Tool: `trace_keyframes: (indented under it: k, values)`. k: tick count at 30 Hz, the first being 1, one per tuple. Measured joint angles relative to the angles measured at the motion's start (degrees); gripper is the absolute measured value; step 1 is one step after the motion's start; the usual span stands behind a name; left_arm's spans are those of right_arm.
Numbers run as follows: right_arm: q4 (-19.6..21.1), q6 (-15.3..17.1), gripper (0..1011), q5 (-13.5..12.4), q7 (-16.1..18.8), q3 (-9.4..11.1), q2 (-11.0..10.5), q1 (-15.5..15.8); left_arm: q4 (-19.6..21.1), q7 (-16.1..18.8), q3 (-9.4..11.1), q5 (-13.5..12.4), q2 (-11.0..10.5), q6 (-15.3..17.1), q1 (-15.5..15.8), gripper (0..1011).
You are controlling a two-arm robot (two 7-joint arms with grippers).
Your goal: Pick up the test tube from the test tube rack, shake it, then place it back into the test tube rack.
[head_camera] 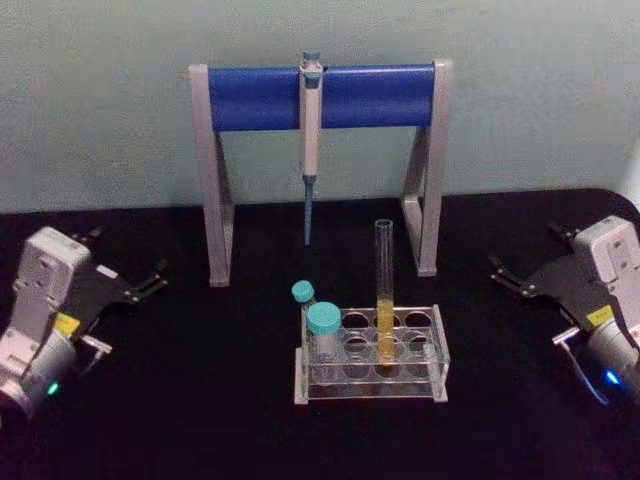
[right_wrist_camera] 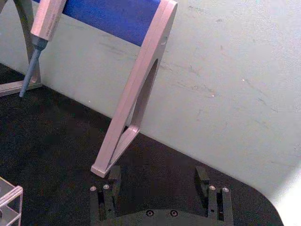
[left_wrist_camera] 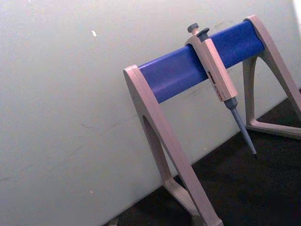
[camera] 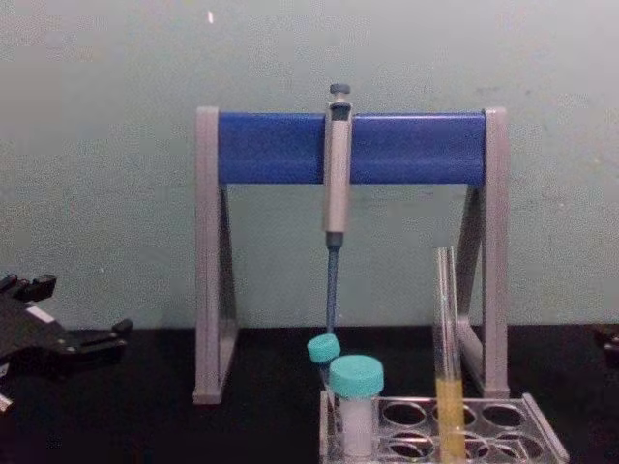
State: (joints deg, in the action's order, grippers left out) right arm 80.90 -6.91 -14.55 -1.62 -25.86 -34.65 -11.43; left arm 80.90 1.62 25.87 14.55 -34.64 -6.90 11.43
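Two grippers, jaws spread: left gripper at left edge, right gripper at right edge. Test tube upright in test tube rack, lower centre. Risks: uncapped tube could spill yellow liquid if shaken hard; crooked lift could jam glass in hole.

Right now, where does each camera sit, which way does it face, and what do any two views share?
Head view: high, facing forward and down at the test tube rack and test tube; left gripper and right gripper flank them, jaws open.
Chest view: lower, looking across the table; left gripper at its left edge.
Left wrist view: on the left arm, facing the stand and pipette.
Right wrist view: on the right arm, facing the stand's leg past its own open jaws.
Shared: both wrist views catch the pipette.
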Motion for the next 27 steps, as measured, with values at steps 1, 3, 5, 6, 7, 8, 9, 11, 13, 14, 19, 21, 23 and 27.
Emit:
trace_keyframes:
  k: [1, 3, 5, 6, 7, 8, 9, 11, 13, 14, 19, 21, 23, 27]
  values:
    - [0.0, 0.0, 1000, 0.0, 0.0, 0.0, 0.0, 0.0, 0.0, 0.0, 0.0, 0.0, 0.0, 0.0, 0.0, 1010]
    - [0.0, 0.0, 1000, 0.0, 0.0, 0.0, 0.0, 0.0, 0.0, 0.0, 0.0, 0.0, 0.0, 0.0, 0.0, 1010]
    - [0.0, 0.0, 1000, 0.0, 0.0, 0.0, 0.0, 0.0, 0.0, 0.0, 0.0, 0.0, 0.0, 0.0, 0.0, 1010]
    - [0.0, 0.0, 1000, 0.0, 0.0, 0.0, 0.0, 0.0, 0.0, 0.0, 0.0, 0.0, 0.0, 0.0, 0.0, 1010]
    - [0.0, 0.0, 1000, 0.0, 0.0, 0.0, 0.0, 0.0, 0.0, 0.0, 0.0, 0.0, 0.0, 0.0, 0.0, 1010]
    - [0.0, 0.0, 1000, 0.0, 0.0, 0.0, 0.0, 0.0, 0.0, 0.0, 0.0, 0.0, 0.0, 0.0, 0.0, 1010]
    - [0.0, 0.0, 1000, 0.0, 0.0, 0.0, 0.0, 0.0, 0.0, 0.0, 0.0, 0.0, 0.0, 0.0, 0.0, 1010]
    - [0.0, 0.0, 1000, 0.0, 0.0, 0.0, 0.0, 0.0, 0.0, 0.0, 0.0, 0.0, 0.0, 0.0, 0.0, 1010]
    - [0.0, 0.0, 1000, 0.0, 0.0, 0.0, 0.0, 0.0, 0.0, 0.0, 0.0, 0.0, 0.0, 0.0, 0.0, 1010]
    - [0.0, 0.0, 1000, 0.0, 0.0, 0.0, 0.0, 0.0, 0.0, 0.0, 0.0, 0.0, 0.0, 0.0, 0.0, 1010]
    - [0.0, 0.0, 1000, 0.0, 0.0, 0.0, 0.0, 0.0, 0.0, 0.0, 0.0, 0.0, 0.0, 0.0, 0.0, 1009]
    - [0.0, 0.0, 1000, 0.0, 0.0, 0.0, 0.0, 0.0, 0.0, 0.0, 0.0, 0.0, 0.0, 0.0, 0.0, 1010]
    - [0.0, 0.0, 1000, 0.0, 0.0, 0.0, 0.0, 0.0, 0.0, 0.0, 0.0, 0.0, 0.0, 0.0, 0.0, 1009]
    - [0.0, 0.0, 1000, 0.0, 0.0, 0.0, 0.0, 0.0, 0.0, 0.0, 0.0, 0.0, 0.0, 0.0, 0.0, 1010]
